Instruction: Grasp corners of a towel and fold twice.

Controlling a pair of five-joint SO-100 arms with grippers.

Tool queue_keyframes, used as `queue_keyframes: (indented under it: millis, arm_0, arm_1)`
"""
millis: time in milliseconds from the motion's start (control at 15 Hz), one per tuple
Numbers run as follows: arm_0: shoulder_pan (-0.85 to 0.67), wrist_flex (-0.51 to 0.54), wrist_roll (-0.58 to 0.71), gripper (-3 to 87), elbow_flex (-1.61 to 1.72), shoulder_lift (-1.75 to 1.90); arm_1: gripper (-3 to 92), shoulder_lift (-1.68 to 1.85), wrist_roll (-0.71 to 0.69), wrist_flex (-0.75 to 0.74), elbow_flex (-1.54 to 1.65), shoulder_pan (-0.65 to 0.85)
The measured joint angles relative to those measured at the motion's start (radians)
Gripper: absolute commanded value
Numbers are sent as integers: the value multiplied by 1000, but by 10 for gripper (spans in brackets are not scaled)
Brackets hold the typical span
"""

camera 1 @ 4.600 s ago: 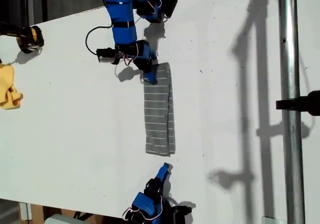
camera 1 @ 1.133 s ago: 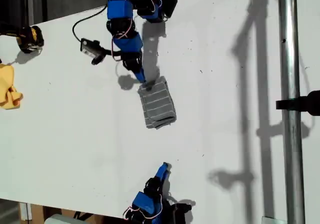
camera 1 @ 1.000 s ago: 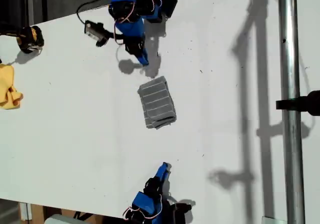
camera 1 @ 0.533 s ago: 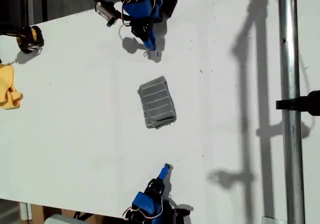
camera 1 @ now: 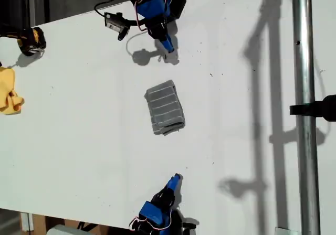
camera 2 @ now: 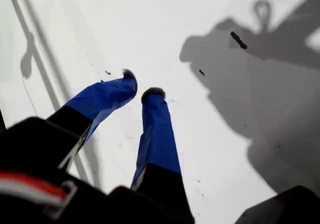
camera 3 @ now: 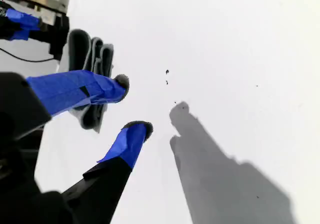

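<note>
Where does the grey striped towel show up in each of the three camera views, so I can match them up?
Exterior view: the towel lies folded near the middle of the white table, between the two arms.
First wrist view: not in it; only bare table and shadows.
Second wrist view: the towel lies beyond my second gripper, partly behind a blue finger.
Shared landmark: the white table.

Towel (camera 1: pixel 165 108): soft ribbed grey cloth, matt. Bench (camera 1: pixel 79 114): smooth matt white. Pole (camera 1: pixel 305 109) beside it: glossy metal.
</note>
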Motion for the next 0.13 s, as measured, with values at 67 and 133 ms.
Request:
queue_keyframes:
  millis: [67,133]
  arm_0:
    - [0,0,0,120,0,0]
    - [0,0,0,120,0,0]
  arm_1:
    - [83,0,0,0,0,-8]
    - [83,0,0,0,0,-14]
